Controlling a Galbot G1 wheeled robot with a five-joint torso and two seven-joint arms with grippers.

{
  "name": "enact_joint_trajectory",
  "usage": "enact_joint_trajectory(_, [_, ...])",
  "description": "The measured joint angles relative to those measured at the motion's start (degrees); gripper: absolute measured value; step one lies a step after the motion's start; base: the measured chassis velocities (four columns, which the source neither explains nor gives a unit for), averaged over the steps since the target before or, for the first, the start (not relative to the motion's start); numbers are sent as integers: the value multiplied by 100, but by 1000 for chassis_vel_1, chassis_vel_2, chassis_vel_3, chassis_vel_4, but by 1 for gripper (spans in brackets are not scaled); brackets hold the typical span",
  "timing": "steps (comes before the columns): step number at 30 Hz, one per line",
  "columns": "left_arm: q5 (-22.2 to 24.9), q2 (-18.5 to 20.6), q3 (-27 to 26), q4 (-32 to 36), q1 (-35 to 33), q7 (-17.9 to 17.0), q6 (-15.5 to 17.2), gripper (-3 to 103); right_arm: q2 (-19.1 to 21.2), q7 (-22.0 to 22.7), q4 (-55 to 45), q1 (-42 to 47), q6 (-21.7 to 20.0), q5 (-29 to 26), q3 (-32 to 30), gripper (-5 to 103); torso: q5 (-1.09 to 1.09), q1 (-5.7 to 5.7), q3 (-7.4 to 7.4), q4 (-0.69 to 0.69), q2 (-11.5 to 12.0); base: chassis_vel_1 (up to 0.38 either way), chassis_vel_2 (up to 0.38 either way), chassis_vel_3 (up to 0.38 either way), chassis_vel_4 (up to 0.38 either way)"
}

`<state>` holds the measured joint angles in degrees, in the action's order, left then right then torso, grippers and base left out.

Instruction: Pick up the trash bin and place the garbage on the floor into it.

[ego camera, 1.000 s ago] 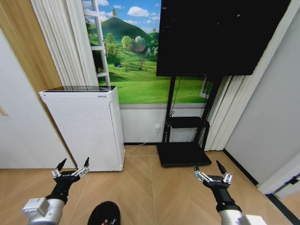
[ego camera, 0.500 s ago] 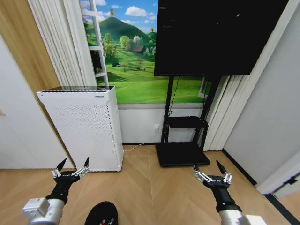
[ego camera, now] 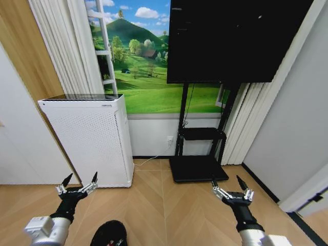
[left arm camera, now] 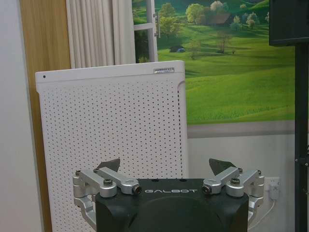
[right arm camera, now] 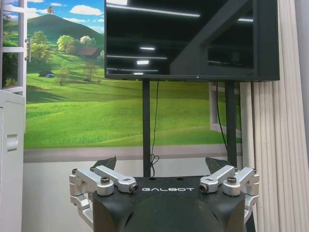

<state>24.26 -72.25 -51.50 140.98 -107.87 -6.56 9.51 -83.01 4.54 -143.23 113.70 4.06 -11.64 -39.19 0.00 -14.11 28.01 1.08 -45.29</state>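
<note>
Trash bin (ego camera: 108, 234) before air purifier (ego camera: 87, 138)
</note>
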Motion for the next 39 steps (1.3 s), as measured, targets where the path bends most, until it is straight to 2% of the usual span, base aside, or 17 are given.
enact_joint_trajectory(26, [0,0,0,0,0,0,0,100,0,0,0,0,0,0,0,100,0,-1,0,0,1,-4,-8,5,8])
enact_joint_trajectory(39, [0,0,0,0,0,1,0,100,0,0,0,0,0,0,0,100,2,-1,0,1,1,162,-126,-167,129])
